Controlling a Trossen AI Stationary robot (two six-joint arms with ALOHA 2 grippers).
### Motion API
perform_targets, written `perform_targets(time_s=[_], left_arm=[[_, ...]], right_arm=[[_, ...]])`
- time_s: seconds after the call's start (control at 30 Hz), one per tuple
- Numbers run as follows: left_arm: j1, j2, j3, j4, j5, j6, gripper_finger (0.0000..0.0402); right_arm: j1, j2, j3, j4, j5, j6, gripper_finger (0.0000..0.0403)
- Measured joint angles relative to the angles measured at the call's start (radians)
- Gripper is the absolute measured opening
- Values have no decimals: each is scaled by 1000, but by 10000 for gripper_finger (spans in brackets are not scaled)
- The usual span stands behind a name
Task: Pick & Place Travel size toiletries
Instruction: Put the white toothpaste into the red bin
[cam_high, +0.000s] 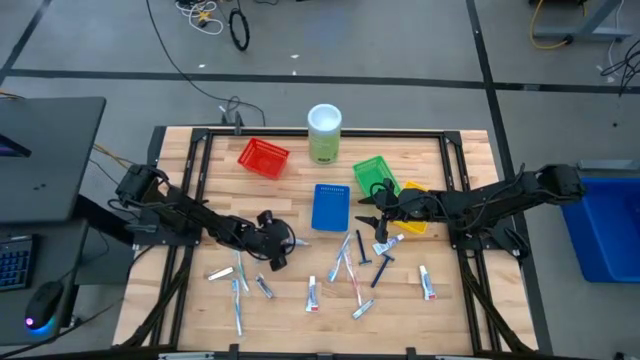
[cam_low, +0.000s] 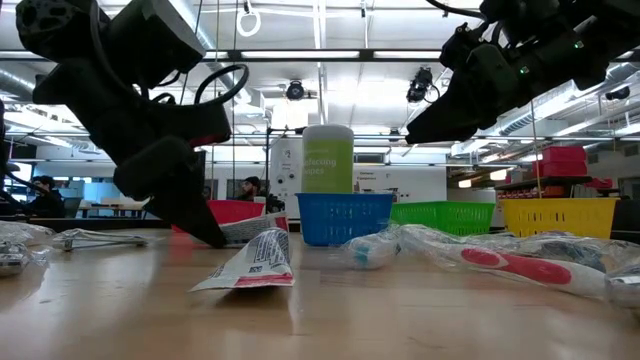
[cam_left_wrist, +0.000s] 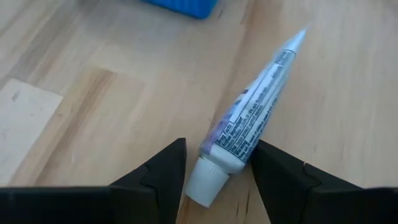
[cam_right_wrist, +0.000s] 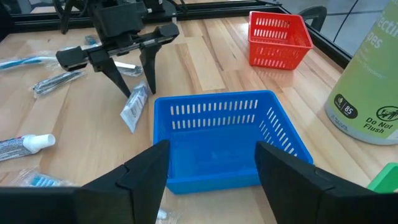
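A white mini tube (cam_left_wrist: 255, 118) with small print lies flat on the wooden table. My left gripper (cam_left_wrist: 214, 168) is open and points down, one finger on either side of the tube's white cap end (cam_left_wrist: 204, 182). The right wrist view shows that gripper (cam_right_wrist: 140, 93) over the tube (cam_right_wrist: 134, 109), left of the blue basket (cam_right_wrist: 214, 146). My right gripper (cam_right_wrist: 211, 165) is open and empty. It hovers by the blue basket's right side (cam_high: 372, 212). More tubes, toothbrushes and razors (cam_high: 350, 265) lie scattered toward the near edge. My left gripper stands astride the tube's cap end from above. One finger (cam_left_wrist: 273, 171) lies close against the tube's shoulder (cam_left_wrist: 245, 158), but I cannot tell whether it touches. The tube rests flat on the table.
The red basket (cam_high: 263, 157), the green basket (cam_high: 375, 175) and the tall pale-green canister (cam_high: 324, 133) stand toward the far edge. The yellow basket (cam_high: 415, 220) sits under my right arm. Packaged toothbrushes (cam_high: 238, 295) lie near left. Bare wood shows at the near corners.
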Motion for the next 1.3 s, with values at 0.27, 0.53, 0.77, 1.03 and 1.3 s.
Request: perform_targets(time_s=[0.27,0.53,0.77,1.03,1.3], left_arm=[[1,0,0,24,48,47,111],[0,-14,-4,92,38,51,111],[4,-108,-4,50,-63,46,96],[96,-383,-3,-283,-209,-55,106],[373,-570,-3,-521,-236,82,89]], right_arm=[[0,0,0,0,0,0,227],[0,0,0,0,0,0,217],[0,0,0,0,0,0,213],[0,0,0,0,0,0,225],[0,0,0,0,33,0,232]])
